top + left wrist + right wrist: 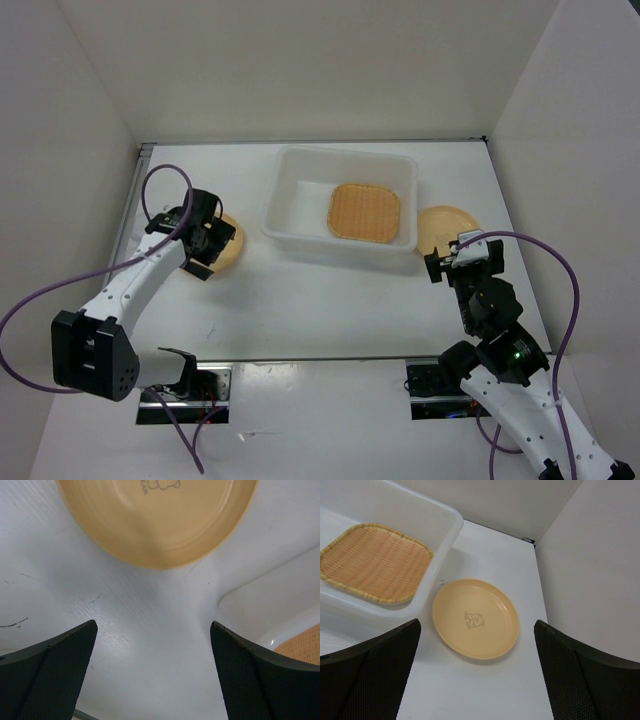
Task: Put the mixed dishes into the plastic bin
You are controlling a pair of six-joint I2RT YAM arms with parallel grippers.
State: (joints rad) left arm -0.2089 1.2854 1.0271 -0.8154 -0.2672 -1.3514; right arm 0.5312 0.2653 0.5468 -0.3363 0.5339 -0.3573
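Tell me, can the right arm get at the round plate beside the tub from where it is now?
Probably yes. The right gripper is open, facing the plate, which lies flat on the table with nothing on it. The bin stands beside it, not over it.

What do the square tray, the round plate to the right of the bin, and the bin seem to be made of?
The square tray looks like woven bamboo or rattan, perhaps an imitation: fine basket weave, bound edge, matt. The round plate is probably plastic or melamine: smooth, pale orange, faint sheen, small printed figure. The bin looks like translucent white plastic: milky, smooth walls, rounded rim.
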